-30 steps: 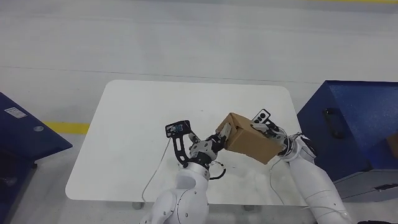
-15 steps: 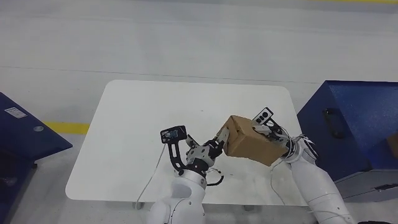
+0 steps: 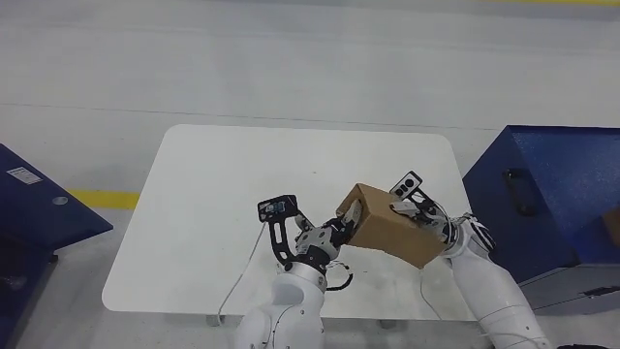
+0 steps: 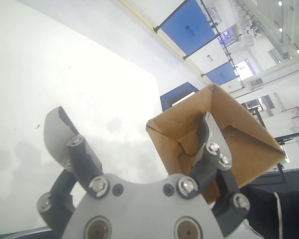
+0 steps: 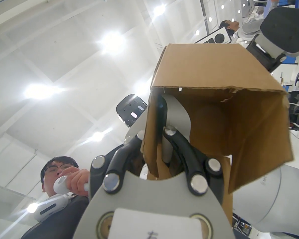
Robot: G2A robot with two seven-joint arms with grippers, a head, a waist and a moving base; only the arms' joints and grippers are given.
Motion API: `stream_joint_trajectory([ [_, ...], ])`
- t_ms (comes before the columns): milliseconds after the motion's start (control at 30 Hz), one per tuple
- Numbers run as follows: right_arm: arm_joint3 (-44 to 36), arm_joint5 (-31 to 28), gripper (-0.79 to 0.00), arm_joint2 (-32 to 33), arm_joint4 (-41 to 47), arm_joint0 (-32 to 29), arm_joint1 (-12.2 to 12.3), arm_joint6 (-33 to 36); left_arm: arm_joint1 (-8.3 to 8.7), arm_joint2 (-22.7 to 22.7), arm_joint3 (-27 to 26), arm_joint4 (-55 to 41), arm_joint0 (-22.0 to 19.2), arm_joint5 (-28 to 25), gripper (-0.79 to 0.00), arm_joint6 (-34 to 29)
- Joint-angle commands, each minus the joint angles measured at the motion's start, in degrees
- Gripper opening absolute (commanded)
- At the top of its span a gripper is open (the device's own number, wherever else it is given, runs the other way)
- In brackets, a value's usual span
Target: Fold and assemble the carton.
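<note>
A brown carton (image 3: 387, 225) is held tilted above the front right part of the white table (image 3: 242, 184). My right gripper (image 3: 418, 211) holds it at its right end. In the right wrist view this gripper (image 5: 150, 108) is shut on a side wall of the carton (image 5: 214, 70), with one finger (image 5: 169, 110) inside the open end. My left gripper (image 3: 341, 223) is at the carton's left end. In the left wrist view it (image 4: 130, 115) is open, and one finger (image 4: 209, 135) presses on the folded end flaps of the carton (image 4: 239, 130).
A blue bin (image 3: 552, 194) stands close to the table's right side, and another blue bin (image 3: 39, 213) stands off its left side. A thin cable (image 3: 242, 267) lies on the table beside the left arm.
The carton has sunk a little toward the table's front edge and tilted slightly. The left arm shifted a bit while staying at the carton's left end.
</note>
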Motion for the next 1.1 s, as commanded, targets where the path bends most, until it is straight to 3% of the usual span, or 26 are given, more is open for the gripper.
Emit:
stream_joint_trajectory([
  [0, 0.11, -0.04, -0.785, 0.22, 0.79, -0.09, 0.12, 0.00, -0.02, -0.33, -0.74, -0.47, 0.20, -0.12, 0.000, 0.45],
  [333, 1.89, 1.61, -0.785, 0.46, 2.97, 0.55, 0.58, 0.00, 0.79, -3.40, -8.45, -3.59, 5.83, -4.46, 0.000, 1.75],
  [567, -0.49, 4.09, -0.785, -0.86, 7.54, 0.49, 0.51, 0.00, 0.75, -3.97, -8.23, -9.99, 6.88, -8.44, 0.000, 3.56],
  [867, -0.76, 3.08, -0.785, -0.56, 7.10, 0.60, 0.62, 0.00, 0.75, -3.97, -8.23, -9.99, 6.88, -8.44, 0.000, 3.56],
  [1067, -9.77, 0.27, -0.785, -0.45, 9.43, -0.97, 0.64, 0.00, 1.66, -4.90, -11.17, -2.44, 9.62, -15.28, 0.000, 10.79],
])
